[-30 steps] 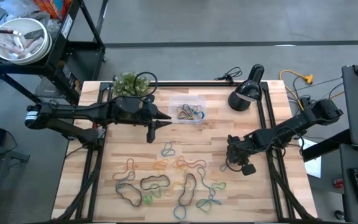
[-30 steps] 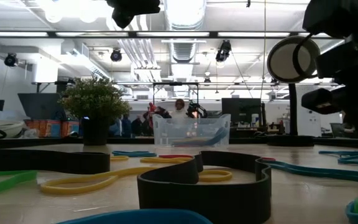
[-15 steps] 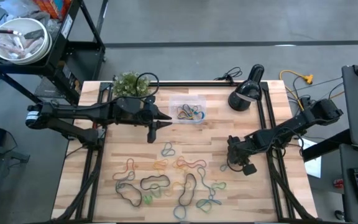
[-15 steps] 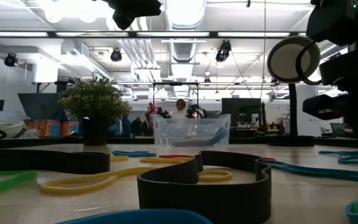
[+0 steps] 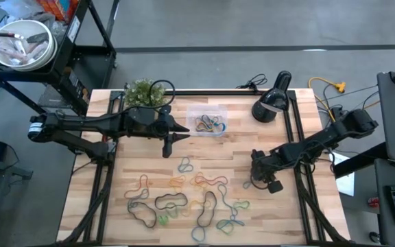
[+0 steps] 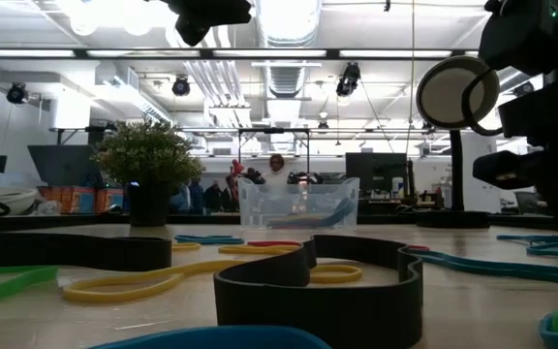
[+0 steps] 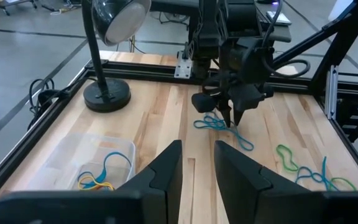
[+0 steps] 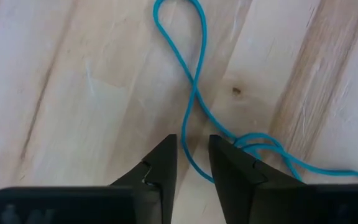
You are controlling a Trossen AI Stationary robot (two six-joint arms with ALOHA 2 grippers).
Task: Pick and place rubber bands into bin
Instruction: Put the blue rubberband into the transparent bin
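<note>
Several coloured rubber bands (image 5: 184, 195) lie loose on the near half of the wooden table. The clear bin (image 5: 208, 123) stands toward the far edge with a few bands inside (image 7: 98, 177). My right gripper (image 8: 191, 146) points down over a blue band (image 8: 194, 93) at the table's right side. Its fingers are slightly open and stand on either side of the strand. The left wrist view shows that gripper (image 7: 232, 118) from across the table. My left gripper (image 5: 166, 152) hangs open and empty just left of the bin.
A small potted plant (image 5: 142, 92) and a black desk lamp (image 5: 271, 103) stand along the far edge, with black cables (image 5: 252, 84) behind them. A white bucket (image 5: 19, 44) sits on a cart off the table's far left. People show in the room behind (image 6: 277, 170).
My right gripper has sunk a little toward the table over the blue band. The left arm and the bands have kept still.
</note>
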